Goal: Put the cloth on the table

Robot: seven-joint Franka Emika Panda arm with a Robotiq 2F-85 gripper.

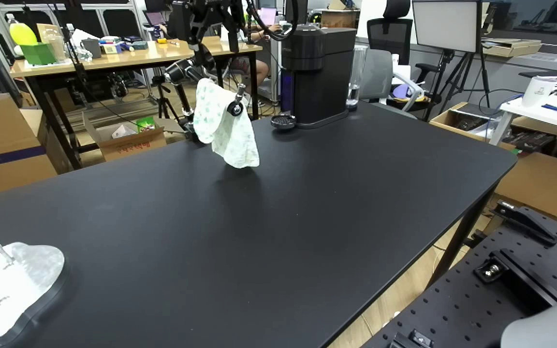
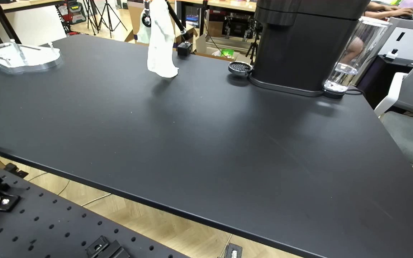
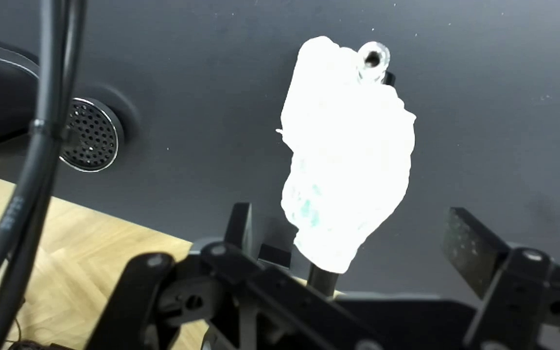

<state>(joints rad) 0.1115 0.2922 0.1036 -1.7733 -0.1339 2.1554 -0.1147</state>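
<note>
A white cloth [image 1: 225,130] with pale green marks hangs draped over a jointed black stand arm [image 1: 182,99] at the table's edge. Its lower end hangs just above the dark table [image 1: 278,232]. The cloth also shows in an exterior view [image 2: 161,44] and, overexposed, in the wrist view [image 3: 348,146]. My gripper [image 1: 214,46] is open and empty above the cloth. In the wrist view, its fingers [image 3: 350,214] stand wide apart on either side of the cloth's near end, not touching it.
A black coffee machine [image 1: 319,77] with a round drip tray [image 3: 90,135] stands beside the cloth. A knob [image 1: 235,108] of the stand pokes out by the cloth. A metal plate with upright pegs [image 2: 20,59] lies at another end of the table.
</note>
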